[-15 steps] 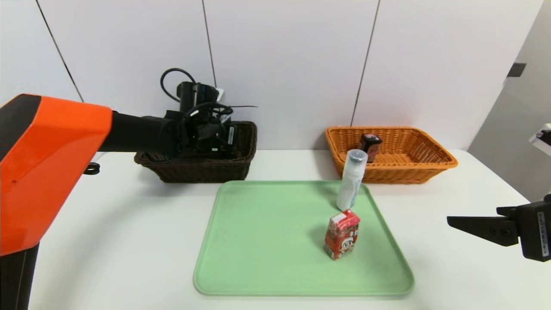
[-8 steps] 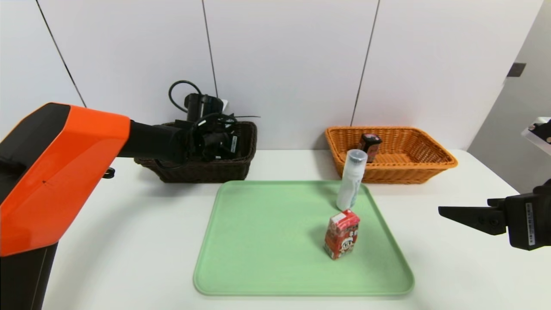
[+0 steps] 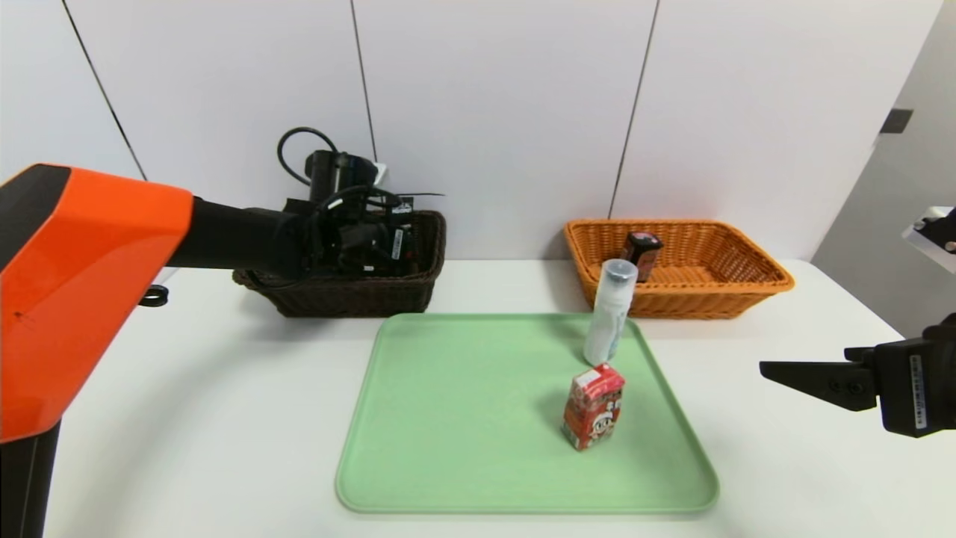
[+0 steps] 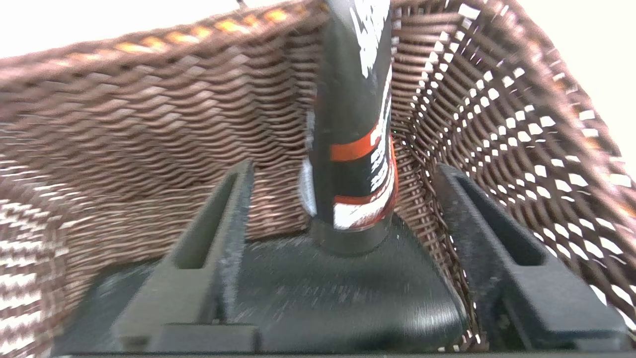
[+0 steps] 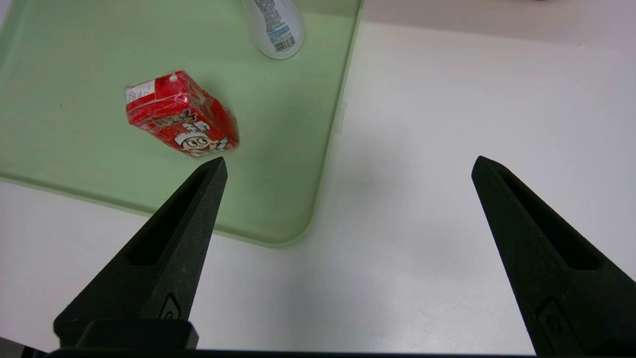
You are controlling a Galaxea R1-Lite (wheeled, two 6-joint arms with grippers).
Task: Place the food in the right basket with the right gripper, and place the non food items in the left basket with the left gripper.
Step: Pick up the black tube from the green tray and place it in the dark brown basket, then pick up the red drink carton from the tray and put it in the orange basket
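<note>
Left gripper [image 4: 343, 248] sits inside the left basket [image 3: 418, 288] at the tabletop's far-left side, jaws apart, black tube [image 4: 355, 124] loose between them, its long axis upright; wicker close on one side, so likely withdraw straight up. On the green tray [image 3: 463, 418], white bottle [image 3: 611, 310] stands near the far-right corner, red carton [image 3: 594, 406] upright just nearer. Right basket [image 3: 747, 291] far right holds the dark pack [image 3: 642, 252]. Right gripper [image 5: 348, 169], jaws wide apart and empty, hovers off the tray's right edge; the carton is nearest this arm, open table around.
</note>
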